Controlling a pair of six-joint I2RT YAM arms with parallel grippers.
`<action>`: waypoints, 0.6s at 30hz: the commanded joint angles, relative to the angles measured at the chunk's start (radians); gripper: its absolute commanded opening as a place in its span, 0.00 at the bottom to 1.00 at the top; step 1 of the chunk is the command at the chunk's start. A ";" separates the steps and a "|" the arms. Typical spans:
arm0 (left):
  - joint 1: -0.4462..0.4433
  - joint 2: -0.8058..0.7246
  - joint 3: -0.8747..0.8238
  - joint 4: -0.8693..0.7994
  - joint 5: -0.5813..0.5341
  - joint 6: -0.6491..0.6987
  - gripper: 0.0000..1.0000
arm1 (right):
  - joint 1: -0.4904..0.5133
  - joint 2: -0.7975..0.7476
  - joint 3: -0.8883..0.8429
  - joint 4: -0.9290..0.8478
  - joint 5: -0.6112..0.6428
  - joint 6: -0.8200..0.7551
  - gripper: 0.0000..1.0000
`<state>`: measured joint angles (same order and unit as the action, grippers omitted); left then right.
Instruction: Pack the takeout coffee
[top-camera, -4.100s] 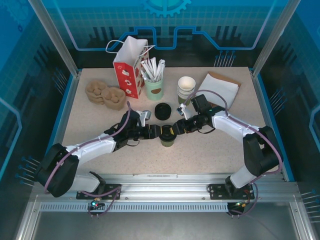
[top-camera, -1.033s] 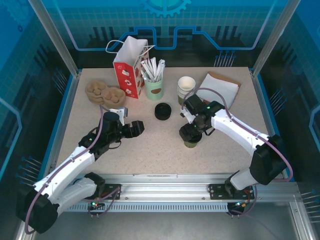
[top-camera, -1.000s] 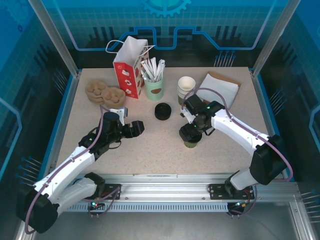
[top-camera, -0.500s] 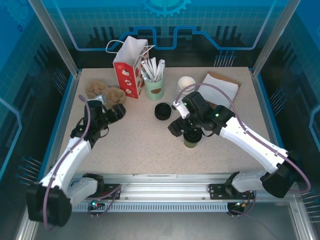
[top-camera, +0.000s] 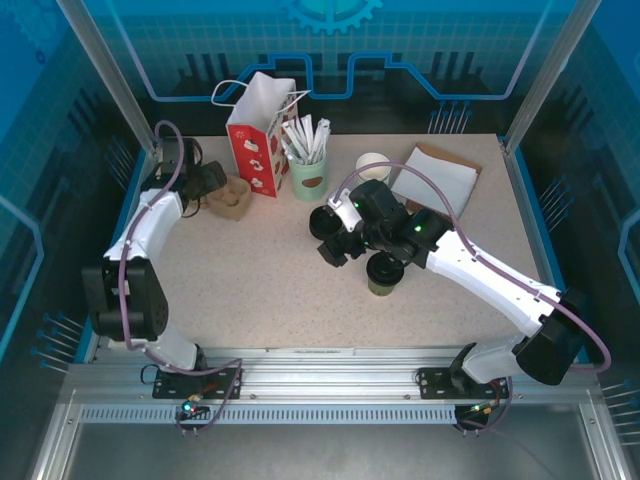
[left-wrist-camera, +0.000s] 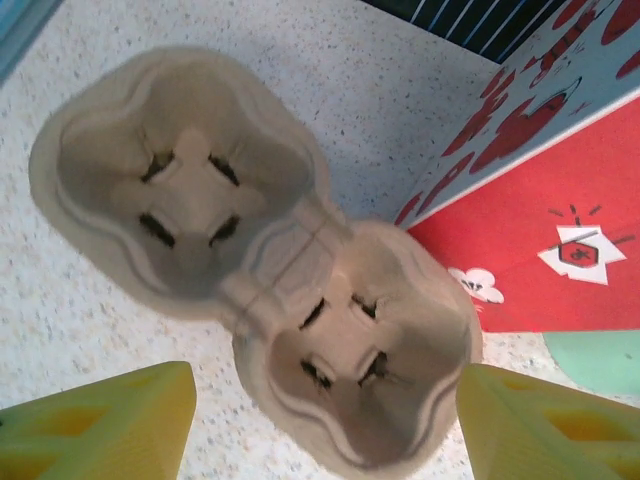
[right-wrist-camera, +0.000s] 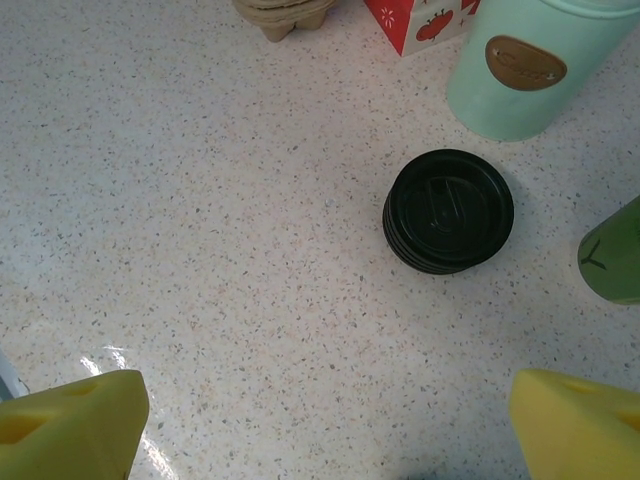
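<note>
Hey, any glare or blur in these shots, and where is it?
Right wrist: a small glare patch on the table at lower left; black lids sharp, yellow fingers soft. Left wrist: cup carrier in focus, fingers blurred at the bottom corners. Top external: evenly lit, sharp throughout.

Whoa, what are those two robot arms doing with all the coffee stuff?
They are packing a takeout coffee. The left gripper hovers open over the cardboard cup carrier in the back left corner, not gripping it yet. The right gripper hangs open above the stack of black lids. The dark-green cup stands alone nearby, held by nobody.
</note>
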<state>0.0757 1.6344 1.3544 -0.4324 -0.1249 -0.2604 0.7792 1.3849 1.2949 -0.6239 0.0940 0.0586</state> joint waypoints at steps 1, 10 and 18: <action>0.003 0.063 0.111 -0.149 -0.023 0.214 0.71 | 0.008 0.008 -0.010 0.028 -0.010 -0.024 0.94; 0.037 0.235 0.303 -0.285 0.008 0.436 0.76 | 0.000 0.031 -0.031 0.047 -0.024 -0.019 0.94; 0.044 0.342 0.382 -0.342 0.093 0.481 0.76 | 0.002 0.050 -0.019 0.042 -0.031 -0.008 0.94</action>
<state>0.1131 1.9511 1.6871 -0.7143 -0.0875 0.1734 0.7788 1.4265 1.2743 -0.5999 0.0818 0.0475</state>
